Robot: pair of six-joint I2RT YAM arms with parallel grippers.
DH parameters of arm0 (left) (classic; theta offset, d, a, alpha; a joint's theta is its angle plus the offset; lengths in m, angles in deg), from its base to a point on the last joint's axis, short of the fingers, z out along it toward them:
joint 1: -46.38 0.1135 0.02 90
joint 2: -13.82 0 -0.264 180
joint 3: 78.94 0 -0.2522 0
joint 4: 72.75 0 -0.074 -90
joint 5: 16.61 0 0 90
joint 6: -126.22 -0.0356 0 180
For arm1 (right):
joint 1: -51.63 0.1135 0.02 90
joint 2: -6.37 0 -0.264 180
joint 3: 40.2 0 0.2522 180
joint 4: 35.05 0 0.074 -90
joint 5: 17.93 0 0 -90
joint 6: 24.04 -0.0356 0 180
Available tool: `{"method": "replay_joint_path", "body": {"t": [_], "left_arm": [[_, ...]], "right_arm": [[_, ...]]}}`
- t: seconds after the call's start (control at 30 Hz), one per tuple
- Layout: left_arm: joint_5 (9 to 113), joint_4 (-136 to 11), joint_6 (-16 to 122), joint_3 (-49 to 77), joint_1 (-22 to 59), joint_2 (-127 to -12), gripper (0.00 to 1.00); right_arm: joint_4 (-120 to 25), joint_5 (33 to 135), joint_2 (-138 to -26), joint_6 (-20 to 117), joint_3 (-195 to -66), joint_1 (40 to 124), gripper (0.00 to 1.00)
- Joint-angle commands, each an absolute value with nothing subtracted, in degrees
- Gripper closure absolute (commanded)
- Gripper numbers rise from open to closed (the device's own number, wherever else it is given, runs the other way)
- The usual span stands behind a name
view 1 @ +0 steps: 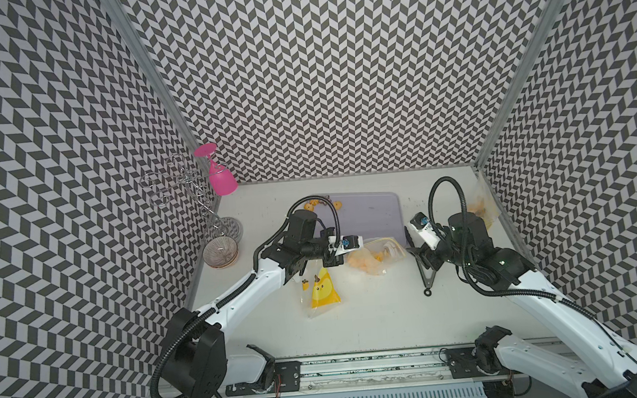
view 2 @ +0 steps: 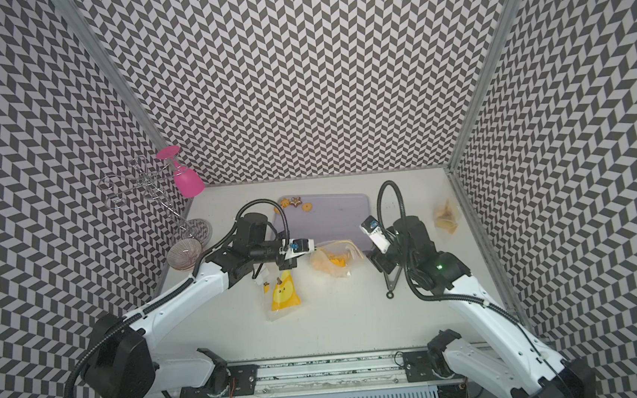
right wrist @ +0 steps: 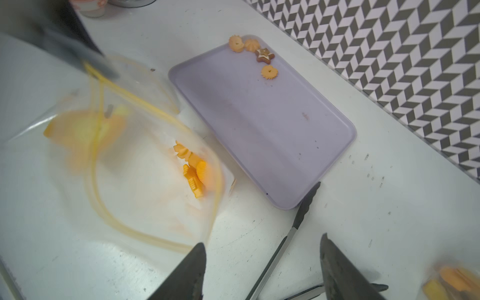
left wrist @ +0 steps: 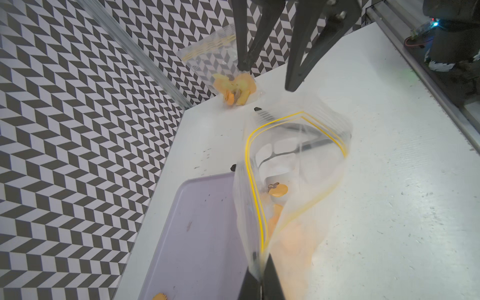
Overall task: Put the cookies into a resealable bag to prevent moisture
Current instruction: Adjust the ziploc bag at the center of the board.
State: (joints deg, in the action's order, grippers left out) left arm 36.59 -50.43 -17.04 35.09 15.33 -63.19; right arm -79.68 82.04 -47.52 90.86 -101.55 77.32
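While the left tool (left wrist: pixel 259 270) pinched the rim of the bag (left wrist: pixel 322 130) near the tray (right wrist: pixel 259 130), the right tool (right wrist: pixel 262 240), wide and empty over the tongs (right wrist: pixel 298 220), had best grip them mid-handle for the four cookies (right wrist: pixel 259 54) in its far left corner.

Four small orange-yellow toy cookies (view 2: pixel 296 201), round and flower-shaped and one topped with a brown star, lay clustered in the 11 o'clock corner of the lilac tray (view 2: pixel 334 222). Several more lay heaped inside the clear resealable plastic bag (view 2: pixel 326 263) with the yellow zip line. It sat on the counter (view 2: pixel 357 313) at the tray's 6 o'clock, its mouth gaping open.
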Motion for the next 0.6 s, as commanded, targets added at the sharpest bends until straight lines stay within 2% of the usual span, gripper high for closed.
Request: {"method": "replay_joint_path", "body": {"t": [0.0, 0.13, 0.27, 0.4, 0.57], "left_arm": [[38.6, -53.4, -18.3, 37.8, 15.4, -63.2, 1.00], [38.4, -54.5, -18.0, 38.2, 15.4, -62.9, 1.00], [38.5, -54.7, -17.8, 38.5, 15.4, -62.5, 1.00], [38.6, -56.4, -17.7, 39.8, 16.2, -61.5, 1.00], [37.7, -59.1, -17.8, 41.8, 17.3, -60.0, 1.00]], "right_arm": [[-80.6, 89.2, -45.3, 101.9, -99.8, 77.4, 0.35], [-80.5, 91.8, -42.3, 109.3, -94.7, 77.7, 0.36], [-72.8, 88.4, -40.9, 107.5, -90.3, 77.7, 0.34], [-68.4, 90.9, -45.5, 107.0, -91.1, 77.7, 0.29], [-64.8, 92.1, -52.2, 105.5, -94.6, 77.6, 0.30]]}}
